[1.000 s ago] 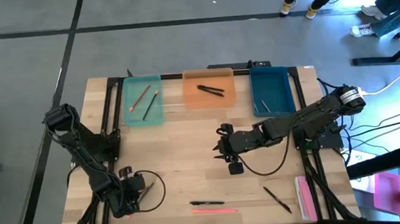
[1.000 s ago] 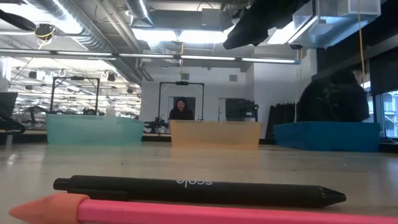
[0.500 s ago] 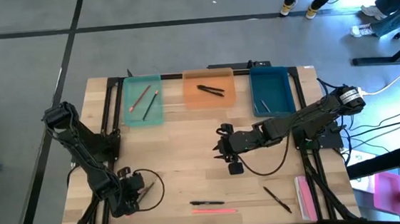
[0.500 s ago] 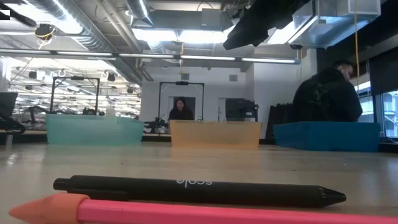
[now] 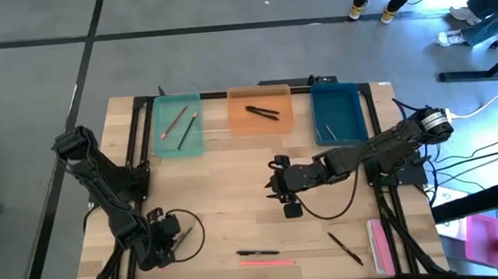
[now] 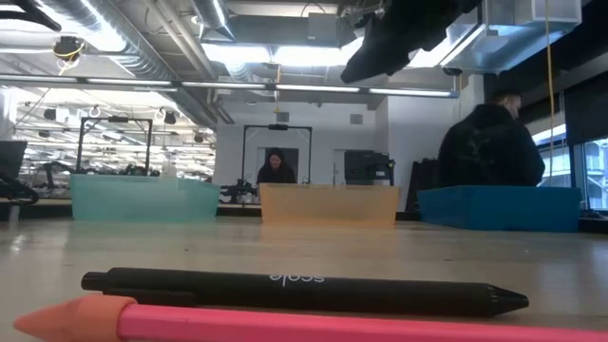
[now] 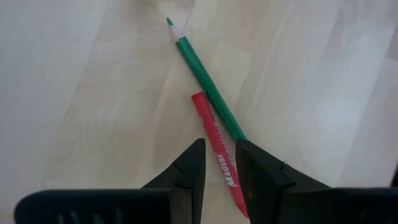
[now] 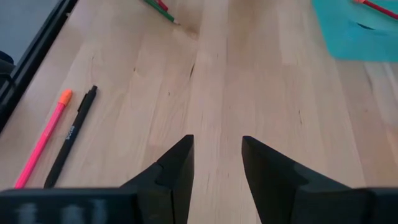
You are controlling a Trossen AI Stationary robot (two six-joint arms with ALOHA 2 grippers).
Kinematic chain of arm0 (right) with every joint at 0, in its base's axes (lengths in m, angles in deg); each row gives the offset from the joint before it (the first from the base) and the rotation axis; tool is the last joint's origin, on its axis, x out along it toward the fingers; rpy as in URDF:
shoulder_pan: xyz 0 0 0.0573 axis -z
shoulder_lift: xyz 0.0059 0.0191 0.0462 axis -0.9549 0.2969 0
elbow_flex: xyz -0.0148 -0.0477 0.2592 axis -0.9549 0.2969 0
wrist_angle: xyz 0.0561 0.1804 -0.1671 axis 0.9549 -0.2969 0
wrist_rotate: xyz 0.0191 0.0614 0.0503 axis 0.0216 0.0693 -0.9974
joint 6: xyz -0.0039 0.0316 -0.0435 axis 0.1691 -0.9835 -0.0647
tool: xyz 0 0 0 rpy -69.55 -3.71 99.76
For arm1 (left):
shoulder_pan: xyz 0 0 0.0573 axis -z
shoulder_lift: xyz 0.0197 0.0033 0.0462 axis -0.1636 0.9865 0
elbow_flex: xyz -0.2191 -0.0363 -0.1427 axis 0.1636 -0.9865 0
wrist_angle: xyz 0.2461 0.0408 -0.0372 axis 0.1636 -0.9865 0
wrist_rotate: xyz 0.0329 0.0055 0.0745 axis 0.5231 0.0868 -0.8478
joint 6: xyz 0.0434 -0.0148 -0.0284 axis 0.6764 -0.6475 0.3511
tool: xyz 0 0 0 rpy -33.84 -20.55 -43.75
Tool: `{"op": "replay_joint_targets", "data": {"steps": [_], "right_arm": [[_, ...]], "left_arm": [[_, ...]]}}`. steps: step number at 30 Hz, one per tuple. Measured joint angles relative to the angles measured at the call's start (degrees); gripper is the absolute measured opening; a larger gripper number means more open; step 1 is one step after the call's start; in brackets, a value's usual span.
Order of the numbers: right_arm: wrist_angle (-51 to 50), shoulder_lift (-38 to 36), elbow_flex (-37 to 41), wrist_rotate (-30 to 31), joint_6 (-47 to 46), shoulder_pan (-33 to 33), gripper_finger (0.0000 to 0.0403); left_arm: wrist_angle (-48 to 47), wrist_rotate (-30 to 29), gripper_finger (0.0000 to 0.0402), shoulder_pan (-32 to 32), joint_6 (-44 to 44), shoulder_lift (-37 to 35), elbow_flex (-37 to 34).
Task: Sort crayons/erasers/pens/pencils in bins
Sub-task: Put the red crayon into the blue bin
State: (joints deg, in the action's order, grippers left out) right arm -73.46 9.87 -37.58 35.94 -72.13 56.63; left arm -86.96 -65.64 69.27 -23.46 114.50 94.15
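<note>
My left gripper (image 5: 163,242) is low over the table's near left. Its fingers are a narrow gap apart (image 7: 219,163) and stand on either side of a red pencil with white lettering (image 7: 214,146). A green pencil (image 7: 202,74) lies beside the red one and runs under one finger. My right gripper (image 5: 278,184) hangs open and empty (image 8: 217,155) over the table's middle. A black pen (image 5: 258,253) and a pink stick (image 5: 266,263) lie near the front edge. The teal bin (image 5: 180,141) holds pencils, the orange bin (image 5: 261,125) black pens. My left gripper comes at the red pencil from above, one finger (image 7: 189,171) on each side of its lettered part (image 7: 222,171), the pencil lying flat on the table. I cannot tell whether the fingers touch it.
The blue bin (image 5: 337,106) stands at the far right with a thin stick inside. Another black pen (image 5: 345,248) and a wide pink strip (image 5: 379,245) lie at the near right. A person (image 6: 489,142) stands beyond the table.
</note>
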Motion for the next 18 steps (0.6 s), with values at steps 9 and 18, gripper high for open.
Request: {"op": "replay_joint_targets", "data": {"steps": [9,18], "right_arm": [[0.1,0.0,0.0,0.0,0.1,0.0,0.014],[0.1,0.0,0.0,-0.1,0.1,0.0,0.014]], "left_arm": [[1.8,0.1,0.0082,-0.4,0.0,4.0,0.0],[0.2,0.3,0.0082,-0.3,0.0,5.7,0.3]]}}
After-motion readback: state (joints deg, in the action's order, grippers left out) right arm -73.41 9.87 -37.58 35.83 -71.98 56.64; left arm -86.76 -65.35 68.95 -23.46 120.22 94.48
